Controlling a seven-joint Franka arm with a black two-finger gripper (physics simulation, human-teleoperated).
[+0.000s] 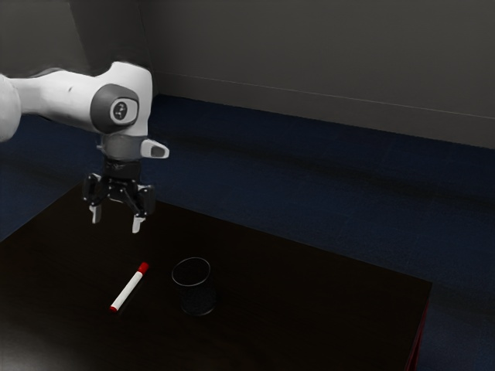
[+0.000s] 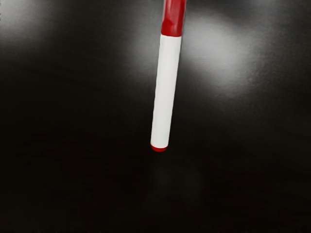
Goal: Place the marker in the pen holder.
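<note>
White and red, the marker (image 1: pixel 128 290) lies on its side on the dark table (image 1: pixel 309 309), outside the pen holder; its red cap (image 1: pixel 144 267) points toward the far side of the table and the exterior view's right, and its thin red end lies nearer the camera. In the wrist view the white barrel is plain to see on the dark surface, with the cap running out past the picture's edge; pale patches of reflected light lie on the table around it.

Near the marker, on the exterior view's right of it and apart from it, stands the pen holder (image 1: pixel 198 300) — a dark, round cup, upright, its rim facing up.

Above the table and clear of both hangs the black gripper (image 1: pixel 116 219), pointing down; its two fingers are spread wide, with only air between them. The white arm (image 1: pixel 62 97) reaches in from the exterior view's left; beyond the table is a dark blue floor (image 1: pixel 325 193), and behind that a grey wall (image 1: pixel 309 62) — dim, with a pale line running along it.
</note>
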